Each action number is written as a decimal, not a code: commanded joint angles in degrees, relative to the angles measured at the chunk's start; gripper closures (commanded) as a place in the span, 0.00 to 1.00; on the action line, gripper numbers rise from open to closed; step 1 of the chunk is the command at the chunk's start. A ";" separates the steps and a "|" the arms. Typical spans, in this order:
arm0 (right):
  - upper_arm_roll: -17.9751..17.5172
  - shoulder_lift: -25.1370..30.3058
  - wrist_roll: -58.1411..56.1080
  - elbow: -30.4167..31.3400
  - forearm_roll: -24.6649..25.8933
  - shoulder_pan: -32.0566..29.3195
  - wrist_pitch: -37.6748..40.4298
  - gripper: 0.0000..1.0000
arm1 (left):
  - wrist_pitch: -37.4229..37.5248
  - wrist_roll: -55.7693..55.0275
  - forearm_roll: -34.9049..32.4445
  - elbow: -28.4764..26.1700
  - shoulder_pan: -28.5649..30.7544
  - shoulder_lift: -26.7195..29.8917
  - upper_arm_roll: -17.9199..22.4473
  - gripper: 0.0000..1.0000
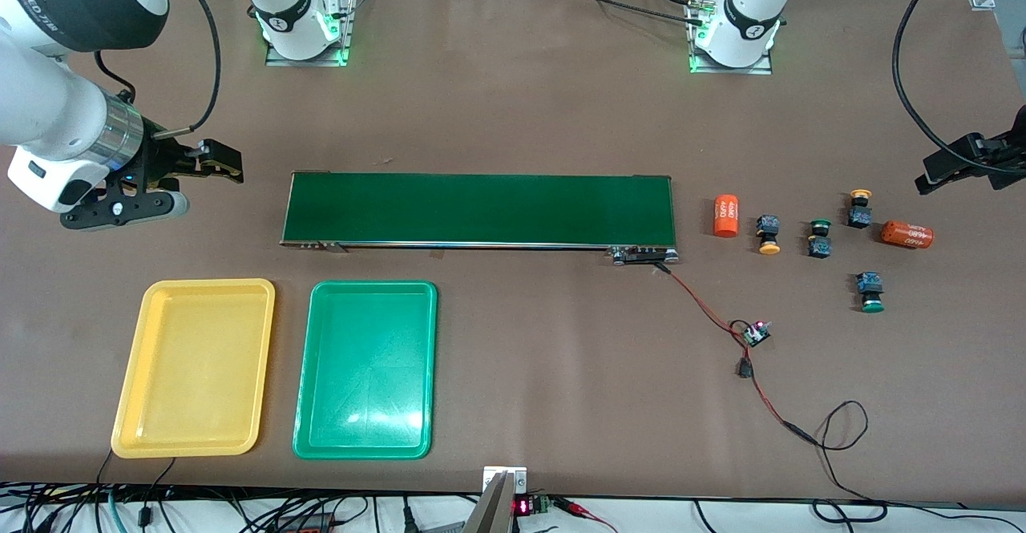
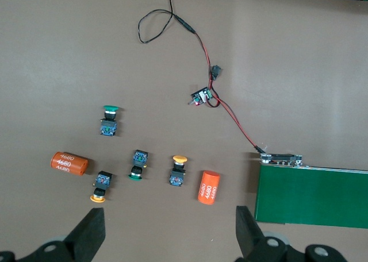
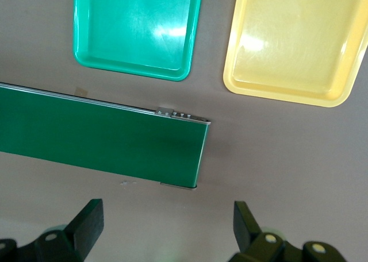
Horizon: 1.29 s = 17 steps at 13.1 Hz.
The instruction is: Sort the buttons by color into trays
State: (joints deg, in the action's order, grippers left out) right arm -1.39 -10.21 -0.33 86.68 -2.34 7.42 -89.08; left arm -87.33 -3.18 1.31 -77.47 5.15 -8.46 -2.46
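Buttons sit in a loose cluster on the bare table at the left arm's end, past the end of the long dark-green conveyor belt (image 1: 479, 209): a yellow-capped button (image 1: 769, 235) just beside an orange cylinder (image 1: 725, 216), a green-capped button (image 1: 819, 238) next to it, a second yellow-capped button (image 1: 859, 208) close to a second orange cylinder (image 1: 906, 234), and a second green-capped button (image 1: 870, 291) lying nearer the front camera than the rest. None of them is in a tray. The yellow tray (image 1: 195, 368) and the green tray (image 1: 365, 369) lie side by side with nothing in them, toward the right arm's end, nearer the front camera than the belt. The left gripper (image 2: 169, 233) hangs spread wide, holding nothing, above the cluster. The right gripper (image 3: 168, 224) is likewise released, over bare table by the belt's end near the trays. A red-and-black wire (image 1: 721, 321) with a small circuit board (image 1: 755, 333) trails from the belt.
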 commanded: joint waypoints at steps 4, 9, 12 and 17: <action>0.60 2.12 -0.99 -0.64 0.41 -1.62 0.84 0.00 | 0.32 -0.50 0.71 0.04 0.39 0.02 -0.01 0.00; 0.69 3.53 -0.73 -0.11 1.02 -2.15 3.91 0.00 | -0.03 -0.07 2.03 -0.05 1.97 -3.49 0.35 0.00; 0.60 3.53 -0.73 0.42 0.94 -2.06 5.23 0.00 | -0.12 -0.16 1.94 0.39 1.44 -9.01 -0.09 0.00; 0.51 3.18 -0.12 0.51 0.85 -1.71 4.88 0.00 | -2.57 0.11 1.07 -0.66 -1.19 -15.71 -0.27 0.00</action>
State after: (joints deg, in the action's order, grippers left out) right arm -0.68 -7.20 -0.34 87.03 -1.85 5.64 -84.44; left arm -88.92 -3.28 2.39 -78.22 4.86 -23.16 -2.94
